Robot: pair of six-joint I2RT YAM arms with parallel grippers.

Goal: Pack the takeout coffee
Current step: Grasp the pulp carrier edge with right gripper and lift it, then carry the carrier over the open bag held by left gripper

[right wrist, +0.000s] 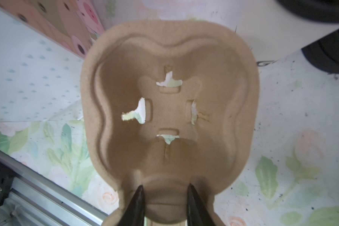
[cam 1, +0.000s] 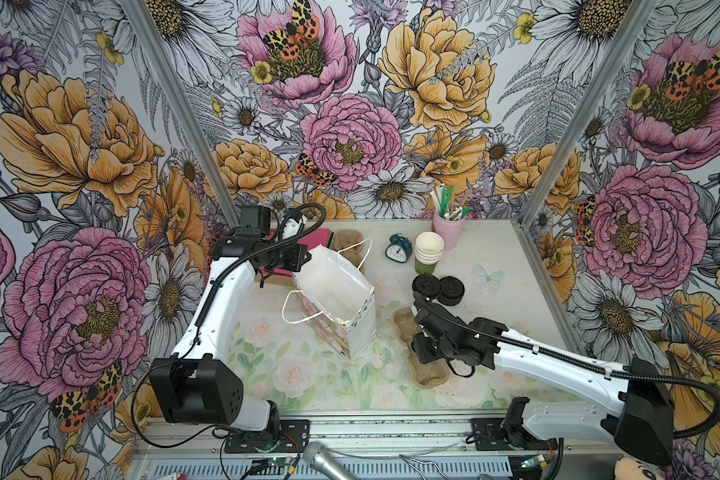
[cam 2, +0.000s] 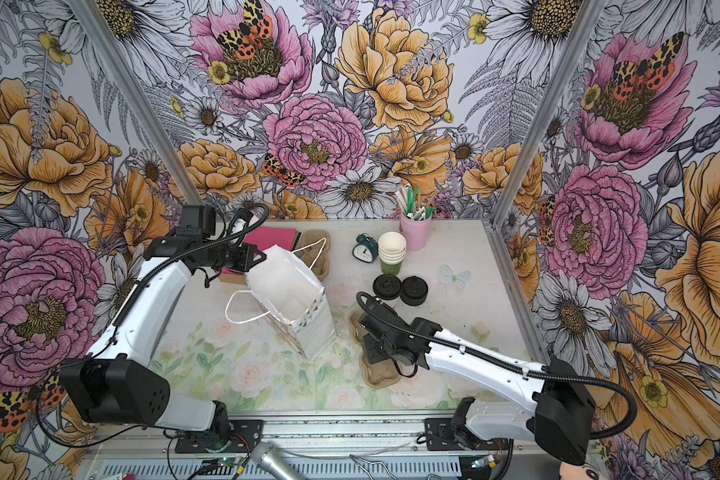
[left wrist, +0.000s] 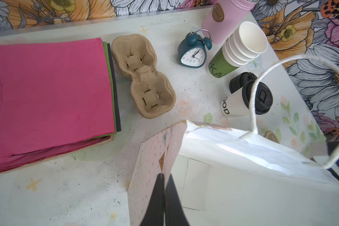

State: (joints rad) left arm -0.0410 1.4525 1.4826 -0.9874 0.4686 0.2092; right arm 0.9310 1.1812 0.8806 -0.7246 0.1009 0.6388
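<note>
From the left wrist, takeout coffee (left wrist: pixel 234 104) shows lettering

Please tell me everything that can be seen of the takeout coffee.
The takeout coffee is a small white paper cup with black letters "OOD" showing on its side. A round black plastic lid with a sip flap closes it. It stands upright on the table, close beside the pile of black lids and nearer the robot than the stack of paper cups. Nothing holds it. In the left wrist view the bag's string handle crosses before it.
</note>
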